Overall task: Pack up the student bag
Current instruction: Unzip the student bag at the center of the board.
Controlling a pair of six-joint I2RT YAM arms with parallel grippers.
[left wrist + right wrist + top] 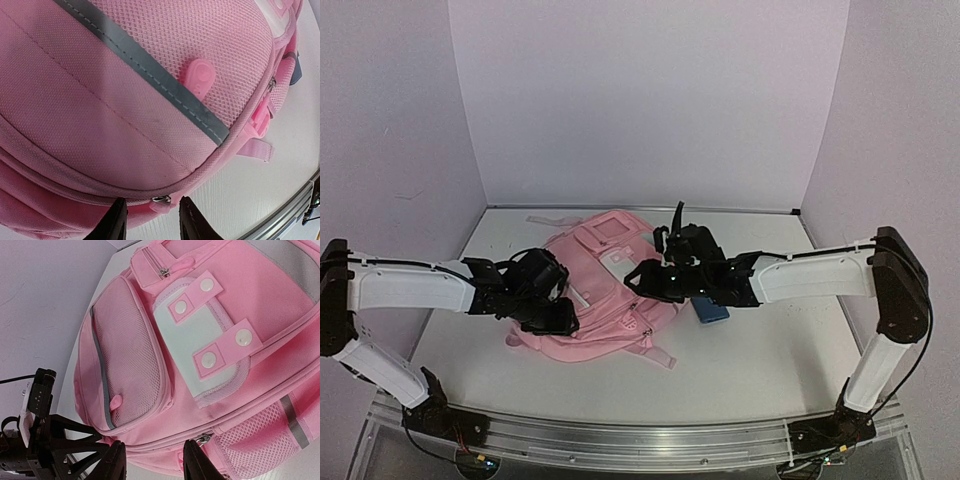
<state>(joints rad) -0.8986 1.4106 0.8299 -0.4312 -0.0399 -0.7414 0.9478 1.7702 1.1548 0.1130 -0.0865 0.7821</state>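
The student bag [605, 290] is a big pink backpack lying flat mid-table, front pockets up. My left gripper [555, 318] is at its near left edge. In the left wrist view its jaws [152, 220] stand apart on either side of a small pink zip pull [162, 203] with a metal slider, and neither finger touches it. My right gripper [645, 275] is over the bag's right side. Its fingers [116, 460] straddle the bag's [200, 340] seamed edge with a gap, and a metal zip slider [204, 439] lies just by the right finger.
A small blue object [712, 310] lies on the table against the bag's right side, under the right arm. One of the bag's straps [655, 355] trails toward the near right, another sticks out at the back left. Walls close in the table at the back and on both sides. The left arm [40, 440] reaches in from the left.
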